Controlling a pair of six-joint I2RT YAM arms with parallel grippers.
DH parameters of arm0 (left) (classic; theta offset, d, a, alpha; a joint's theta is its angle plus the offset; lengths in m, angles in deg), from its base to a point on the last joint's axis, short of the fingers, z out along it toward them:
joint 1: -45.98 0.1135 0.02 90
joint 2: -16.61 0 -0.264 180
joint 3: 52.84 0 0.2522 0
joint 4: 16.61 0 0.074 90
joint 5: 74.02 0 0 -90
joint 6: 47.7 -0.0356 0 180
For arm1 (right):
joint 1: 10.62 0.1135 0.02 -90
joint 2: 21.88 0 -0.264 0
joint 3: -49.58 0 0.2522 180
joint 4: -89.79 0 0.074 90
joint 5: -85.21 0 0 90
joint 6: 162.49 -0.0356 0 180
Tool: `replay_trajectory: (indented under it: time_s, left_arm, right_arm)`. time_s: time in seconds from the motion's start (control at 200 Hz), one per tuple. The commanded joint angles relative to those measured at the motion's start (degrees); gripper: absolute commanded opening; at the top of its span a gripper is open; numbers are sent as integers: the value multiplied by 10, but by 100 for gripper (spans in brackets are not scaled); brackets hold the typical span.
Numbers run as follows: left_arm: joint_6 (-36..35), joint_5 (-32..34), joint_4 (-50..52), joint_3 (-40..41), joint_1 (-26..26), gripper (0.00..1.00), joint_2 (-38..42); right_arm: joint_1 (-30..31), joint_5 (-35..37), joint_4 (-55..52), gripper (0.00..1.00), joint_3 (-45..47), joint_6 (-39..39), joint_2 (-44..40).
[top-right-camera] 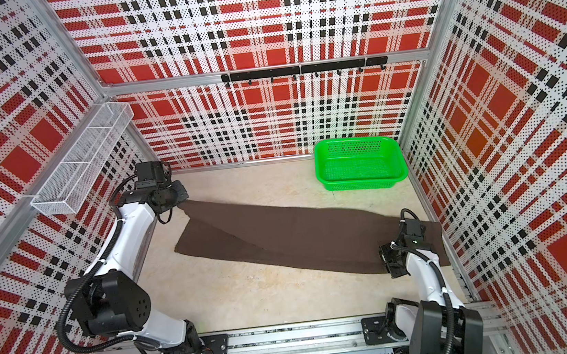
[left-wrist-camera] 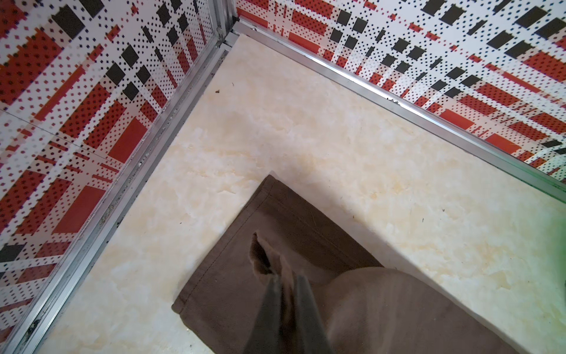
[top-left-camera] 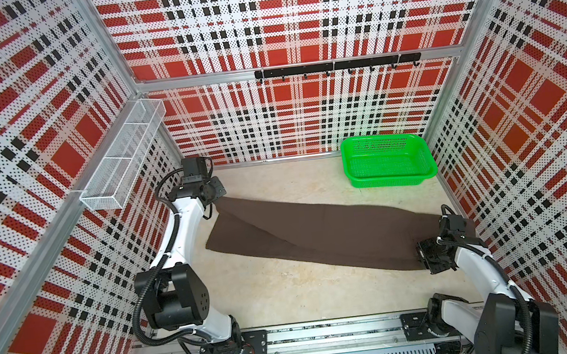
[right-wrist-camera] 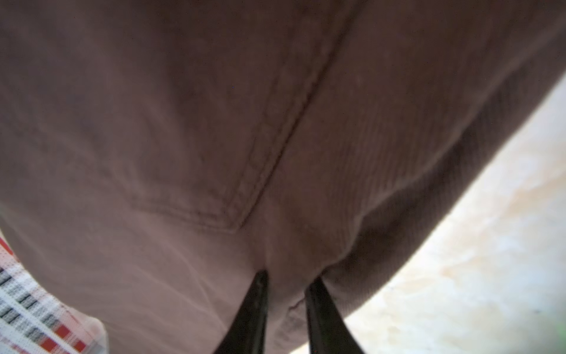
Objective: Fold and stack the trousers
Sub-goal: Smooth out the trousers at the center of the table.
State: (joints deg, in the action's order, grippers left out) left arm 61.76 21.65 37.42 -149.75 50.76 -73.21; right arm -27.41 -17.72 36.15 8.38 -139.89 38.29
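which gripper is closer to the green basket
Right. The right gripper is closing on the trousers at the right side of the table, a little in front of the green basket; the left gripper holds their other end, far across at the left.

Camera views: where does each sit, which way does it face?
Both top views: high over the near edge, looking down toward the back wall; left arm, right arm, trousers, green basket.
Left wrist: on left arm, looking past left gripper at pinched cuff, table corner.
Right wrist: on right arm, close-up of cloth at right gripper.
Shared: trousers in all four.
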Motion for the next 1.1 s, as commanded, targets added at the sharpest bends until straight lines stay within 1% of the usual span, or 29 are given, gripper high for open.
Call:
replay_trajectory:
  time_s: [0.0,0.065,0.17,0.256,0.371,0.471,0.581,0.596,0.661,0.722,0.772,0.857,0.962,1.022,1.092]
  left_arm:
    - [-5,-7,-15,-15,12,0,-1]
    - [-5,-10,-15,-21,14,0,-6]
    - [-4,-20,-16,-43,18,0,-26]
    - [-2,-31,-16,-84,24,0,-55]
    - [8,-58,-10,-177,29,0,-112]
    - [14,-86,11,-286,28,0,-171]
    - [14,-118,46,-408,29,0,-230]
    - [28,-121,50,-419,29,0,-236]
    - [30,-129,60,-441,27,0,-246]
    - [27,-124,61,-415,27,0,-235]
    - [23,-115,57,-367,28,0,-214]
    - [27,-108,6,-235,37,0,-154]
    - [37,-104,-50,-79,69,0,-90]
    - [39,-102,-71,-10,87,0,-69]
    - [41,-96,-83,47,107,0,-61]
  right_arm:
    - [-4,15,25,13,-1,-24,-3]
    - [-4,18,23,8,-12,-26,-6]
    - [-5,22,5,6,-52,-23,-14]
    - [-5,26,-5,4,-96,-23,-17]
    - [-11,26,-14,3,-159,-16,5]
    - [-22,15,-17,3,-202,-9,31]
    - [-26,10,-18,2,-229,-8,32]
    - [-26,11,-19,2,-231,-8,32]
    - [-26,10,-26,2,-233,-5,25]
    - [-26,8,-36,2,-226,0,16]
    - [-26,2,-40,2,-213,2,2]
    - [-26,-3,-47,2,-183,6,-25]
    - [-26,-7,-66,2,-145,16,-58]
    - [-26,-7,-79,2,-126,25,-75]
    - [-26,-4,-91,2,-99,34,-96]
